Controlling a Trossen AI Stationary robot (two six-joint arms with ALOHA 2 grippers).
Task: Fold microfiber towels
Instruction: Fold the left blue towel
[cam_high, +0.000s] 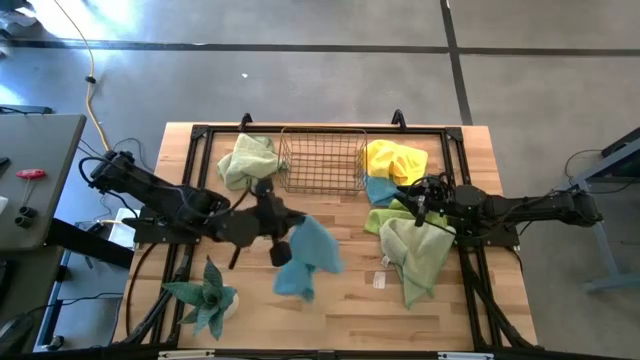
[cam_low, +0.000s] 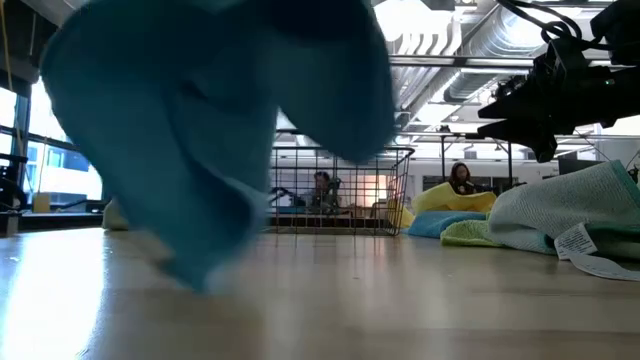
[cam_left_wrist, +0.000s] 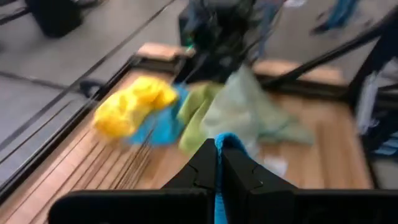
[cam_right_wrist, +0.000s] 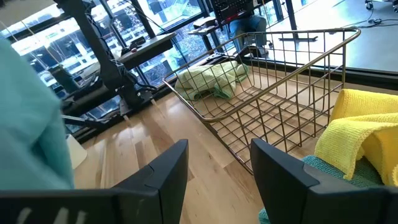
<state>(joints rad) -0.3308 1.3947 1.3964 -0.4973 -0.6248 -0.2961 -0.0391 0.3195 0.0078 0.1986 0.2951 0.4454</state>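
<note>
Just in front of the wire basket, the blue towel hung bunched off the table, pinched in the left gripper, whose fingers were clamped tight on its edge. So the robot looked to be at the pick-up step, with no fold made yet. Next it'd probably need to spread that towel flat. Beside the basket, the right gripper hovered over the pile of towels, parted and empty.
</note>
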